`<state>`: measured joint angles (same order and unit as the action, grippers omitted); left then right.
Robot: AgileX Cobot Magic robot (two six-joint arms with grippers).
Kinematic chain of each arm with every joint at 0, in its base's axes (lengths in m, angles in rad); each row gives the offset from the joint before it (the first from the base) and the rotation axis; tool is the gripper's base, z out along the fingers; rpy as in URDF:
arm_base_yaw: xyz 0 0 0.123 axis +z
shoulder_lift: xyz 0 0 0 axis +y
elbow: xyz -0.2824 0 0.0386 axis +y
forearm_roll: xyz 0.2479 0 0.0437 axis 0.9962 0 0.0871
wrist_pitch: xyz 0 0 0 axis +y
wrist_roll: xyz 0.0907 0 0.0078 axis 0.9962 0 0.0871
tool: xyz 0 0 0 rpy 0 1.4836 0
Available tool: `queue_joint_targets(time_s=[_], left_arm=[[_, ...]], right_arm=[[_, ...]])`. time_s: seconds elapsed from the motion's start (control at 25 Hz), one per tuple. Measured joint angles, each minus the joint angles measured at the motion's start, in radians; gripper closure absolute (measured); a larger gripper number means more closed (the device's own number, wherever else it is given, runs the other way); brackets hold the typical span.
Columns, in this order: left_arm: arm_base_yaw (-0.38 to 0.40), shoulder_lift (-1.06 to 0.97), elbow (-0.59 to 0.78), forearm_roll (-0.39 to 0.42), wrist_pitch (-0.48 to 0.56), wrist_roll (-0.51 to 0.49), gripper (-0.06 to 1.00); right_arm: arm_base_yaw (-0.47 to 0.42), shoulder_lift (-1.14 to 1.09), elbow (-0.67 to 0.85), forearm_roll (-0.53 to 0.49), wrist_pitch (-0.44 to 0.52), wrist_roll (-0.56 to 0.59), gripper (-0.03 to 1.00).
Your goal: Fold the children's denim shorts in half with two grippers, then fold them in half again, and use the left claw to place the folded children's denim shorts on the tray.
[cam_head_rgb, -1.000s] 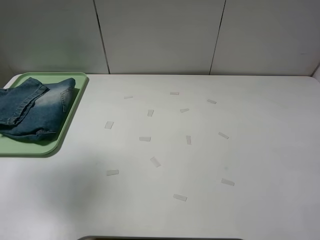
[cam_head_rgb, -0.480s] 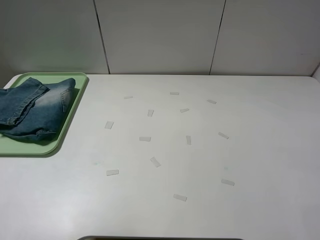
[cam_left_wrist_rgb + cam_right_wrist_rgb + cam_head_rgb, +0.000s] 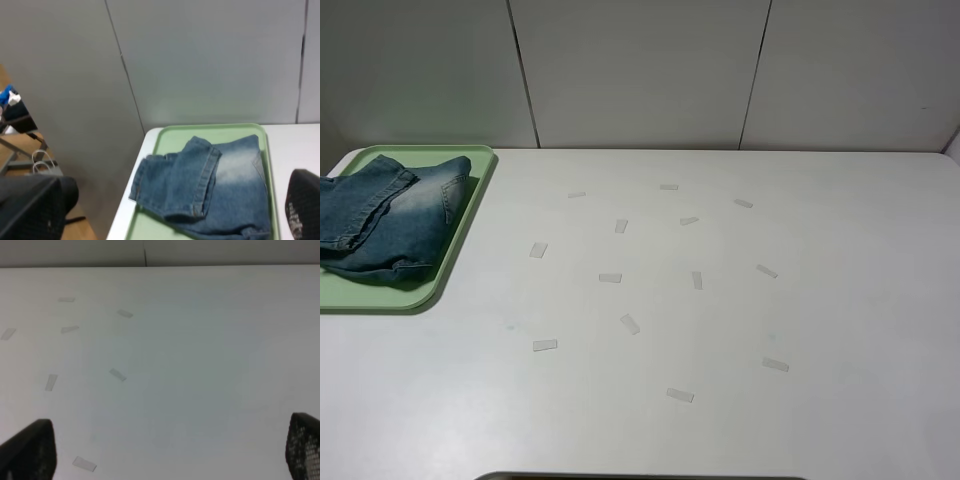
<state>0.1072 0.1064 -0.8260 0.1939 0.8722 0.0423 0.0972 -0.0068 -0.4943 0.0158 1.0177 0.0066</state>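
Left pincer (image 3: 170, 210) spread, empty, clear of shorts (image 3: 210, 185) folded on tray (image 3: 210, 131); retreat without snagging denim.

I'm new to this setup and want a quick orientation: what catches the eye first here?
The folded children's denim shorts lie on the tray at the table's far-left corner. Small pale tape strips are scattered over the middle of the white table, with both arms out of the high view.
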Motion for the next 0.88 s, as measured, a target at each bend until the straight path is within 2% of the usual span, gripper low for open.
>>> queue_joint_targets(time_s=[0.28,0.48,0.64,0.88], left_arm=[[0.0,-0.113,0.011,0.0,0.115,-0.067,0.07],[0.0,-0.113,0.061,-0.075,0.151,-0.07,0.07],[0.0,-0.113,0.15,-0.132,0.166,-0.07,0.07],[0.0,-0.113,0.298,-0.144,0.199,-0.084,0.07]], right_arm=[[0.0,0.0,0.0,0.0,0.0,0.0,0.27],[0.0,0.0,0.0,0.0,0.0,0.0,0.27],[0.0,0.0,0.0,0.0,0.0,0.0,0.27],[0.0,0.0,0.0,0.0,0.0,0.0,0.27]])
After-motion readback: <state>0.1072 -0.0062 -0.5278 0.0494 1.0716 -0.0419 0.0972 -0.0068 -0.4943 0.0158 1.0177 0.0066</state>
